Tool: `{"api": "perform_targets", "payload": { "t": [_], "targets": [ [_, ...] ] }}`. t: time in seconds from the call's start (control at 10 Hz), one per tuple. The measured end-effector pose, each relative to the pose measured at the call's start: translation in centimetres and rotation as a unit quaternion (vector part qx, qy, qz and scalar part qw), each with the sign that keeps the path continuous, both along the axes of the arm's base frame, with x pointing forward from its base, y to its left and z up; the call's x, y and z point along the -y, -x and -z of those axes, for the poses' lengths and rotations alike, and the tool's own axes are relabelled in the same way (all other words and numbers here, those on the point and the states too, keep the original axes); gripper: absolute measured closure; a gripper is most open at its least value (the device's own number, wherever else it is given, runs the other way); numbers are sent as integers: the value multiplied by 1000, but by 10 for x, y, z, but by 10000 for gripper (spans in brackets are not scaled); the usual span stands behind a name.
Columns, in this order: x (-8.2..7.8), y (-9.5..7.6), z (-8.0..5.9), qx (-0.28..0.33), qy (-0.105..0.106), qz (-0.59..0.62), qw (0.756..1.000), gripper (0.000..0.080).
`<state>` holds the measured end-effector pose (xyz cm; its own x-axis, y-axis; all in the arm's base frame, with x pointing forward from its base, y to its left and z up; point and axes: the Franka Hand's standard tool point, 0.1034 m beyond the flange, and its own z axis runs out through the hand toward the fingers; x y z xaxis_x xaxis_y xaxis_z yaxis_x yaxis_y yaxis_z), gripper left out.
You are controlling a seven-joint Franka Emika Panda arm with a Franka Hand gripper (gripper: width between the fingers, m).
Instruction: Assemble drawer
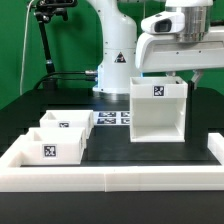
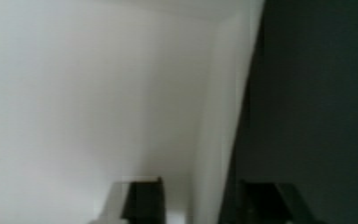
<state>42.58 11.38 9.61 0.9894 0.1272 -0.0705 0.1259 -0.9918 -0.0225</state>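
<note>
The drawer's tall hollow white box [image 1: 158,110] stands upright on the black table right of centre, a marker tag on its front. Two small white trays lie at the exterior view's left, one behind [image 1: 68,122] and one in front [image 1: 50,143] with a tag. My gripper [image 1: 187,72] reaches down onto the box's wall on the exterior view's right. In the wrist view the gripper [image 2: 204,205] has one dark finger [image 2: 144,200] on each side of that thin white wall [image 2: 220,110], still open around it.
The marker board [image 1: 112,118] lies flat between the trays and the box. A low white wall [image 1: 110,178] edges the table at the front and sides. The arm's base [image 1: 115,60] stands behind the board; a camera stand [image 1: 45,40] is at the back left.
</note>
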Motion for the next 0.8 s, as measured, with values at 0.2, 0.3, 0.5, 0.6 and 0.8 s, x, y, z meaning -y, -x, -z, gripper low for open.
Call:
{"api": "perform_targets", "payload": {
  "t": [0.2,0.3,0.5,0.6,0.8],
  "targets": [
    [0,0,0,0,0,0,1000,761],
    [0,0,0,0,0,0,1000,761],
    [0,0,0,0,0,0,1000,761],
    [0,0,0,0,0,0,1000,761],
    [0,0,0,0,0,0,1000,761]
  ]
}}
